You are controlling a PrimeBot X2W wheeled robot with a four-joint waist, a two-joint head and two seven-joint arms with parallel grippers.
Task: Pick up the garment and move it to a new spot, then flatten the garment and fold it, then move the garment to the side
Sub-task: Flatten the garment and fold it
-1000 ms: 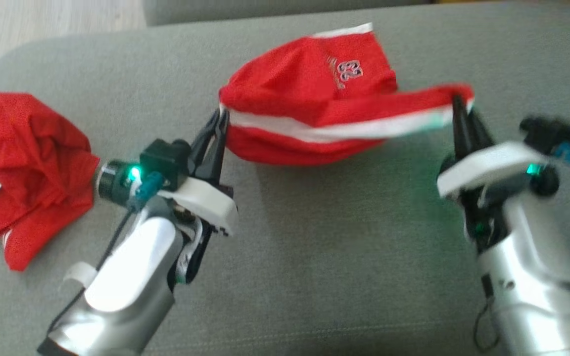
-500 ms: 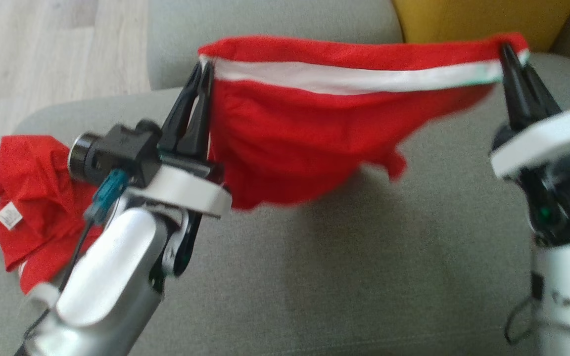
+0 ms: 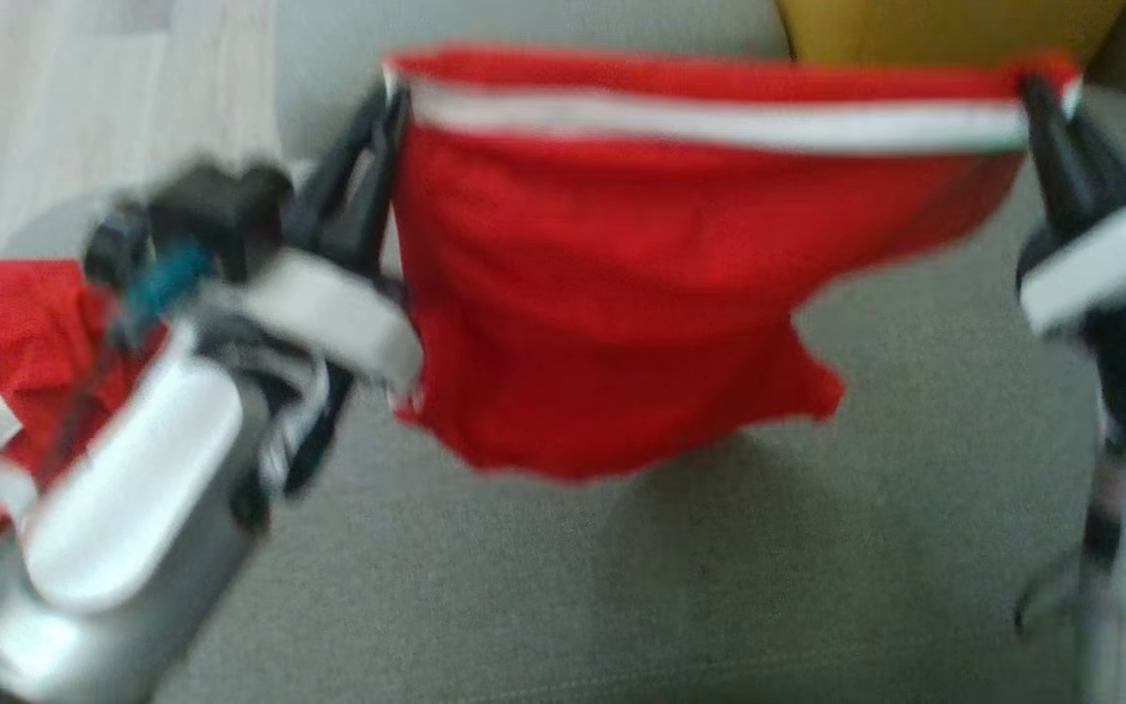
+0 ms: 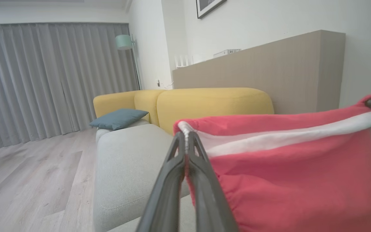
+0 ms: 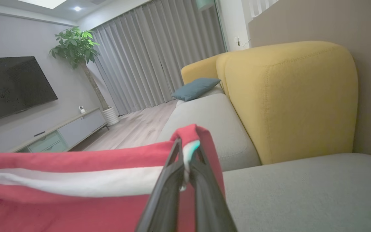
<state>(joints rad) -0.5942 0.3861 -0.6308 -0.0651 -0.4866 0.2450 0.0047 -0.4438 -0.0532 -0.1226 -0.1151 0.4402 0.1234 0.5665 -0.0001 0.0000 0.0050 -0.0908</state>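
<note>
Head view, blurred: grey sofa seat (image 3: 622,587) nearest, second red cloth (image 3: 25,332) crumpled at its left. The garment (image 3: 622,293) hung above the seat, loose lower edge drooping, white band (image 3: 719,117) stretched taut along the far top. Long axis ran left-right, straight between the claws. Left claw (image 3: 389,103) was pressed tight on the band's left end and right claw (image 3: 1037,93) on its right end. Neither arm was nearer, so flattening looked like an even two-arm lift.

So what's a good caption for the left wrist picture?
Left fingers pinch the red garment's striped corner above the grey sofa.
</note>
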